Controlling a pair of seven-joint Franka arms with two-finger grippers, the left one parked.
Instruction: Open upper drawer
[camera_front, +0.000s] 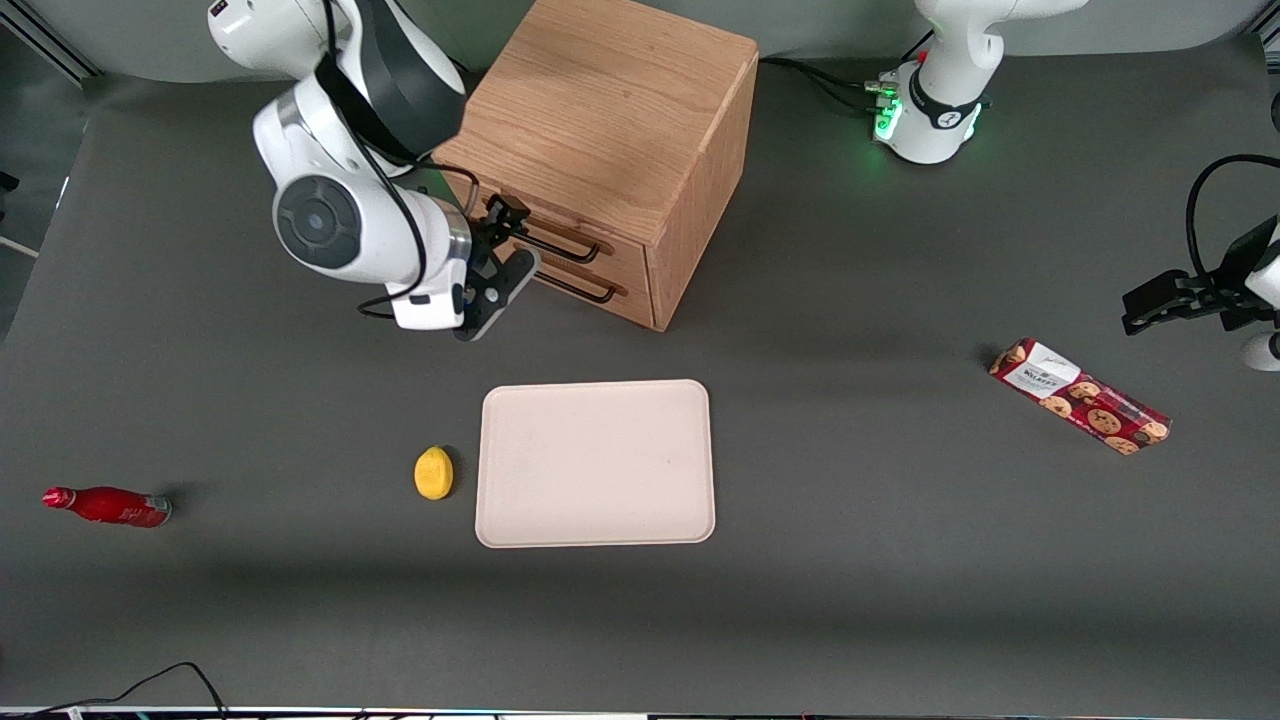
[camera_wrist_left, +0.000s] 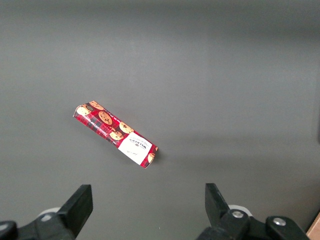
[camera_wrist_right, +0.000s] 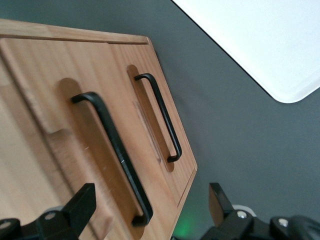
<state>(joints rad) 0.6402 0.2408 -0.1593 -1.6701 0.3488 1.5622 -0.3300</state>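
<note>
Two drawers sat in the oak cabinet (camera_front: 610, 130), and both looked shut, fronts flush, so the pull itself had not begun. The upper drawer (camera_front: 585, 240) lay above its twin, in the cabinet front facing the working arm. The gripper (camera_front: 505, 245) hung right in front of that face, its fingers (camera_wrist_right: 80, 205) spread apart with the upper drawer's handle (camera_wrist_right: 114, 150) still ahead of them. What remained, I judged, was reaching the bar, closing on it and drawing it out. The arm's bulk hid part of the drawer fronts in the front view.
</note>
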